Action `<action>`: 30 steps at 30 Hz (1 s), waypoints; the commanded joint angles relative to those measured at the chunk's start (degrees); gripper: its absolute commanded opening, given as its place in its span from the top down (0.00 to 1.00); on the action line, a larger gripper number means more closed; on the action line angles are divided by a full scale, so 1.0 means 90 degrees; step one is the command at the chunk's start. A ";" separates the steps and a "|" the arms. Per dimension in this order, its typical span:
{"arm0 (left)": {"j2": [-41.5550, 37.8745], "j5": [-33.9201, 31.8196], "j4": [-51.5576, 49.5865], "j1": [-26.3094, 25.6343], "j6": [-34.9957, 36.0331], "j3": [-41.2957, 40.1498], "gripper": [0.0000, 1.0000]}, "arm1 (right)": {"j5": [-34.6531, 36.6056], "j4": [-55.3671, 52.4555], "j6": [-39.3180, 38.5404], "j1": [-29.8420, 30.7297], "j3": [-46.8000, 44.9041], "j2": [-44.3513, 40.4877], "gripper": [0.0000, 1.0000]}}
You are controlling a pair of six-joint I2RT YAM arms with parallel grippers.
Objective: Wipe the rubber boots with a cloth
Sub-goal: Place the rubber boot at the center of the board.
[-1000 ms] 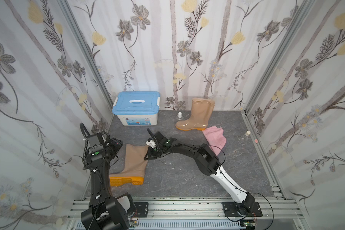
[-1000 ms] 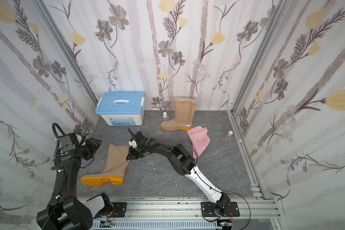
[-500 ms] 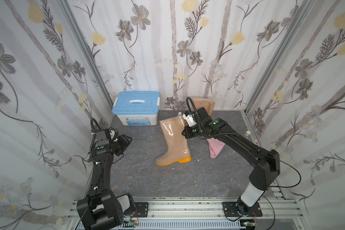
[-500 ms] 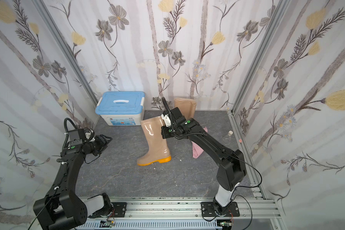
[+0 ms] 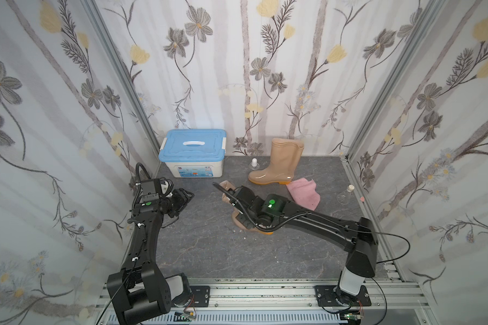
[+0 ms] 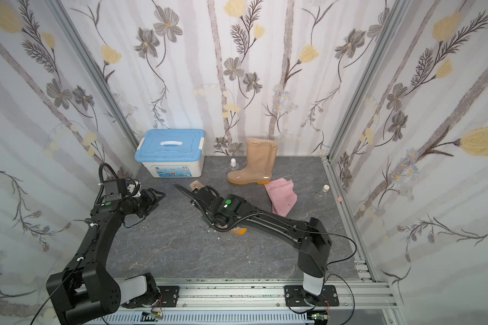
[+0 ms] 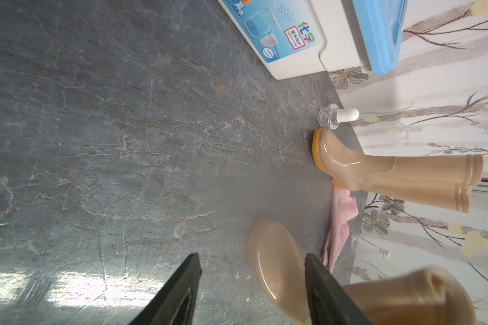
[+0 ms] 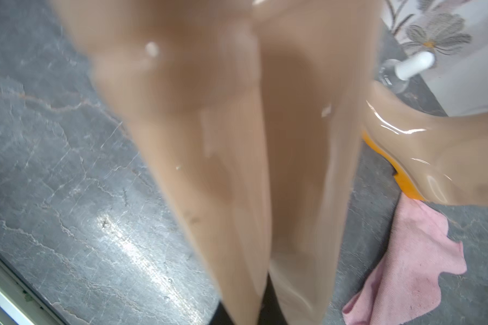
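Note:
One tan rubber boot (image 5: 279, 166) (image 6: 255, 168) stands upright at the back wall. The other boot (image 5: 228, 188) (image 6: 195, 185) is mid-floor, mostly hidden under my right arm; its orange sole (image 5: 266, 232) peeks out. The right gripper (image 8: 265, 312) is shut on that boot's shaft wall (image 8: 237, 140), which fills the right wrist view, blurred. The pink cloth (image 5: 304, 192) (image 6: 282, 197) (image 8: 406, 267) lies crumpled beside the standing boot. Left of the held boot, my left gripper (image 5: 188, 195) (image 7: 251, 254) is open and empty, with the held boot's toe (image 7: 276, 267) beyond its fingers.
A white box with a blue lid (image 5: 192, 154) sits in the back left corner. A small glass flask with a white stopper (image 5: 254, 164) stands by the upright boot, and another flask (image 5: 345, 195) is near the right wall. A metal rail (image 5: 251, 295) runs along the front.
The right gripper raised the boot from lying at the front left to upright, carried it to mid-floor, then brought it lower and nearer. The left arm moved inward toward mid-floor.

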 commanded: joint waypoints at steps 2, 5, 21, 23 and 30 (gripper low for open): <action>-0.0203 -0.0186 0.0085 0.0310 -0.0145 0.0044 0.38 | -0.0153 0.0067 0.0188 0.0632 0.0155 0.0701 1.00; -0.0358 -0.0153 0.0105 0.0764 -0.0251 0.0098 0.38 | -0.0657 0.0454 0.0341 0.0755 0.0034 0.0919 1.00; -0.0746 -0.0103 -0.0013 0.1351 -0.0499 0.0399 0.38 | -0.2269 -0.0499 0.0010 0.0430 0.4873 0.4737 1.00; -0.0746 -0.0127 -0.0060 0.1354 -0.0455 0.0403 0.38 | -0.2333 -0.0641 0.0138 0.0289 0.4942 0.4703 0.53; -0.0707 -0.0093 0.0044 0.1357 -0.0415 0.0314 0.38 | -0.2899 -0.1446 0.0747 -0.0272 0.4725 0.3715 0.03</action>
